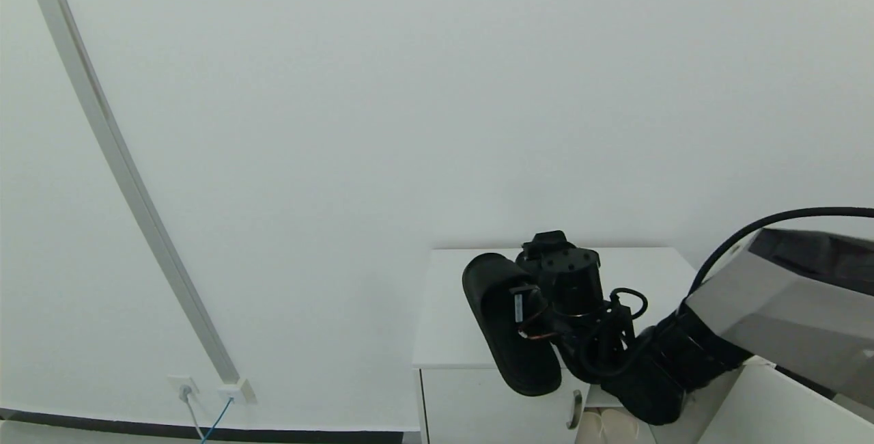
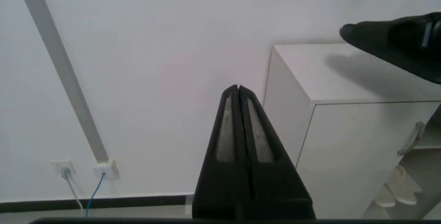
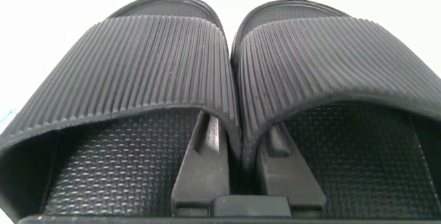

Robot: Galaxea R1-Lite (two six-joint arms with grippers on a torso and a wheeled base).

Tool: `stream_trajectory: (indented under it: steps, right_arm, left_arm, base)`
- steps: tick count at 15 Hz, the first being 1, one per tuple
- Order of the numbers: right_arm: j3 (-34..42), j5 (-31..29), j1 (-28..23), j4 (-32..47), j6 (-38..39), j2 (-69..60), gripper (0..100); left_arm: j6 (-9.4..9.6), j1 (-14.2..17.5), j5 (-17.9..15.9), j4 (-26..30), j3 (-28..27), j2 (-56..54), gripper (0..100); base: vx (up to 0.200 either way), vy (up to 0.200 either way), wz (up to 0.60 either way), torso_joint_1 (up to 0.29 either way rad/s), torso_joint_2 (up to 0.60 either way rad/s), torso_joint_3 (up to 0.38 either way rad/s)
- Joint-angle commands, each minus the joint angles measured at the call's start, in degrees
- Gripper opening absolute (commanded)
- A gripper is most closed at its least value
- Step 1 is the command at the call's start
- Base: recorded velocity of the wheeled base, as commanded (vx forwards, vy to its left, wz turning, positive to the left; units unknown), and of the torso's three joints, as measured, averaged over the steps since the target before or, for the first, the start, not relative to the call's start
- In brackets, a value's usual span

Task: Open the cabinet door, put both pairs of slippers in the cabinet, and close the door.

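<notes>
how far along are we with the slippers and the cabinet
Done: the cabinet stands open, and a pale pair already lies inside. In hand: the right tool pinches the black pair up by the cabinet top. Left: set the black pair inside, then close the cabinet.

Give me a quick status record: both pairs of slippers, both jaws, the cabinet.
black slippers: a pair, held in the air by the cabinet top
right jaws: shut on the black slippers, pinching their two inner sides together
left jaws: shut, empty, off to the cabinet's left
cabinet: white, against the wall, right side open
pale slippers: already inside, on a shelf
left to do: black pair in, door closed
</notes>
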Motion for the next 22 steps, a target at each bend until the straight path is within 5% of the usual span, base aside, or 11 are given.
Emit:
stream_trajectory:
  steps: [1, 8, 19, 22]
  right_arm:
    - [7.73, 1.55, 1.58, -2.52, -0.16, -6.53, 0]
    - [19.95, 12.62, 2.98, -5.43, -2.09, -16.72, 0]
    - [23.82, 15.87, 1.75, -15.01, -10.0, -14.53, 0]
    - [24.08, 15.87, 1.75, -15.01, -10.09, -14.18, 0]
  left_arm:
    - [-0.02, 0.02, 0.0, 0.0, 0.01, 0.05, 0]
    - [-0.02, 0.02, 0.0, 0.0, 0.01, 0.05, 0]
    - [-0.11, 0.02, 0.0, 0.0, 0.01, 0.05, 0]
    - [-0.11, 0.02, -0.08, -0.09, 0.01, 0.05, 0]
  base:
    - [0.0, 0.0, 0.0, 0.0, 0.0, 0.0]
    - [0.0, 0.0, 0.0, 0.0, 0.0, 0.0]
    - [0.0, 0.0, 0.0, 0.0, 0.0, 0.0]
    - [-0.2, 0.0, 0.0, 0.004, 0.0, -0.002]
